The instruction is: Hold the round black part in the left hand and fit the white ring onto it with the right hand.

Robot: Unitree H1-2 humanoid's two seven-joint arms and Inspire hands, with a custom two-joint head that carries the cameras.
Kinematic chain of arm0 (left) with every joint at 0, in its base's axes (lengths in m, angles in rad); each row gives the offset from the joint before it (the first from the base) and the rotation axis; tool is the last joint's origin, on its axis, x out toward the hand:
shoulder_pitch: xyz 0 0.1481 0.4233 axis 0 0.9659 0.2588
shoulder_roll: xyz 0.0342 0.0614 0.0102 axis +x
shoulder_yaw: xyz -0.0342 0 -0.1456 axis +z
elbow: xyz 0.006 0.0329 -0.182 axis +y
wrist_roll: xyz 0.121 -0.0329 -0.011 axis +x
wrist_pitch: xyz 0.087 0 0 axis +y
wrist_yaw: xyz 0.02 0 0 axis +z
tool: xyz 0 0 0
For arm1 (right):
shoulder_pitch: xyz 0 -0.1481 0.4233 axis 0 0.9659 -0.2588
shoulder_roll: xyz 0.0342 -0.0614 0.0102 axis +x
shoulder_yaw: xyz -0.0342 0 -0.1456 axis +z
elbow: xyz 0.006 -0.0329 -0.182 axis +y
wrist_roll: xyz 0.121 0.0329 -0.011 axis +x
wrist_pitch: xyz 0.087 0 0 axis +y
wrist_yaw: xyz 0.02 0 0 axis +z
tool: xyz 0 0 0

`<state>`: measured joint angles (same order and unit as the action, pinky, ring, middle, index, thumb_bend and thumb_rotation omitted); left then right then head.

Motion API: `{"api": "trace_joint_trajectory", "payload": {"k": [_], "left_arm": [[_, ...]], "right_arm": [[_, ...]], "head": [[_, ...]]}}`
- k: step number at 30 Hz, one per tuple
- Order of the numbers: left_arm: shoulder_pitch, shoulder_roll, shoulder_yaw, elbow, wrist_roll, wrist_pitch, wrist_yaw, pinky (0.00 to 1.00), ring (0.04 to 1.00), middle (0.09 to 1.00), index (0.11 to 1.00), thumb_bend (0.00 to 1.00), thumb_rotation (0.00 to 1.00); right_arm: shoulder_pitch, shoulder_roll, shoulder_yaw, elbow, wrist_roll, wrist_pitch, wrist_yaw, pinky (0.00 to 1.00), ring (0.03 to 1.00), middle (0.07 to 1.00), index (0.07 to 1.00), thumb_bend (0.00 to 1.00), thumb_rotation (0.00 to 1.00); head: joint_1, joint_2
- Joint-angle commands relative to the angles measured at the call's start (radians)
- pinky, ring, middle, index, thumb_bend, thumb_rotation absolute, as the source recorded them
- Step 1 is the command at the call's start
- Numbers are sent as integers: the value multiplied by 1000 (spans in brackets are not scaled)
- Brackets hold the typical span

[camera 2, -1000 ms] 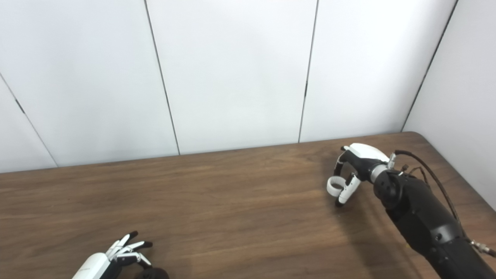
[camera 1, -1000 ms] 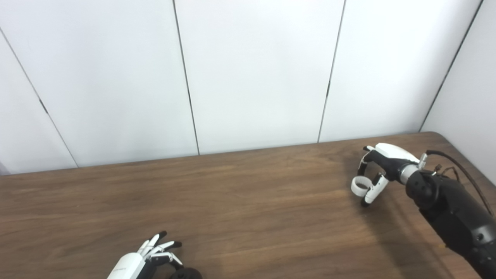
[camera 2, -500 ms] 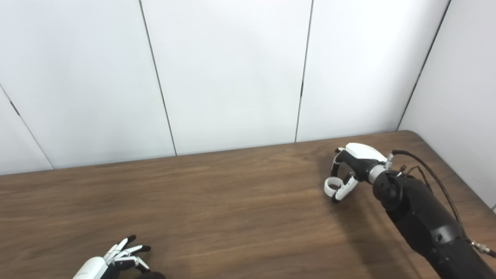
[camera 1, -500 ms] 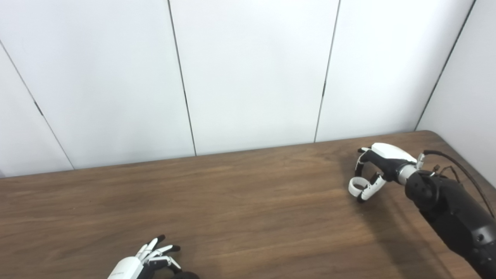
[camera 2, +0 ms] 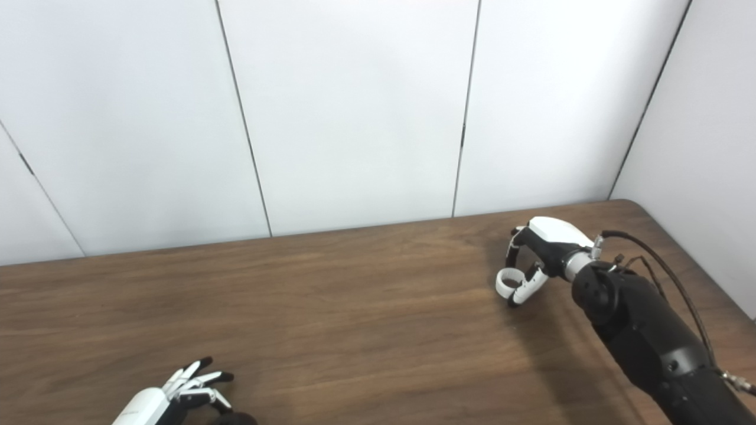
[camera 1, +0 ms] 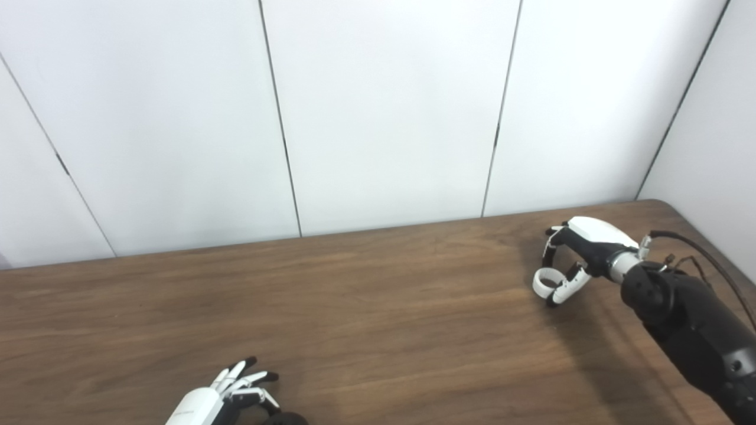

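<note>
- Over the last second I see little change: the right robot hand (camera 1: 570,260) still pinches the white ring (camera 1: 544,280) just above the surface (camera 1: 378,307), far right.
- The left robot hand (camera 1: 227,394) stays fingers-spread at the bottom edge, touching or beside the round black part (camera 1: 286,418); a grip is not confirmed.
- Judgement: fitting has not begun; the parts are well apart.
- The ring is a short, smooth, open band; the black part is mostly cropped.

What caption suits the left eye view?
Right hand pinches the white ring above the wooden table; left hand reaches the black part.
</note>
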<state>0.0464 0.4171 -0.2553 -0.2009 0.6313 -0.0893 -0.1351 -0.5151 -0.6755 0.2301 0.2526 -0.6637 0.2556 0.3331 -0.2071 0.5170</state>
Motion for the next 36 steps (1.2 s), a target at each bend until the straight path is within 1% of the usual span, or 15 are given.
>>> {"api": "trace_joint_trajectory", "payload": {"k": [1,4,8,13,16,21,25,30,33,36], "left_arm": [[-20,-6,-15,34,31,4,-15,1000,969,843,480,520,41],[-54,-23,-23,79,50,1,-1,1000,963,843,480,520,41],[-103,-45,-40,156,71,-25,37,1000,955,838,481,520,41],[-184,-77,-71,297,90,-56,88,1000,952,837,481,520,43],[-227,-101,-92,364,84,-59,97,1000,964,845,480,520,43],[-271,-131,-129,419,103,-39,103,1000,973,855,480,521,45],[-296,-148,-157,467,114,-33,122,1000,975,854,480,521,45],[-328,-166,-187,538,115,-39,148,1000,983,857,480,521,45],[-341,-176,-206,562,121,-34,163,1000,983,857,479,521,45],[-344,-186,-225,567,132,-25,167,1000,982,856,478,522,45]], "right_arm": [[-46,-33,-30,-38,8,-31,-34,993,1000,913,479,521,121],[-57,-36,-43,-52,21,-47,-30,1000,1000,914,478,519,120],[-70,-36,-54,-87,34,-60,-21,1000,1000,917,478,516,119],[-90,-23,-46,-129,36,-61,-6,999,1000,911,476,517,120],[-102,-8,-31,-164,34,-51,21,1000,1000,915,476,517,120],[-107,26,-20,-219,47,-59,38,1000,1000,908,475,516,120],[-103,54,-9,-279,54,-49,72,1000,1000,914,476,517,120],[-99,92,9,-317,73,-85,89,1000,1000,921,476,517,121],[-102,111,26,-336,64,-90,100,1000,1000,917,475,517,122],[-107,131,37,-347,72,-104,102,1000,1000,912,475,516,124]], "head": [[7,1],[13,0],[17,-5],[19,-12],[21,-10],[34,-5],[53,0],[62,6],[70,19],[86,42]]}}
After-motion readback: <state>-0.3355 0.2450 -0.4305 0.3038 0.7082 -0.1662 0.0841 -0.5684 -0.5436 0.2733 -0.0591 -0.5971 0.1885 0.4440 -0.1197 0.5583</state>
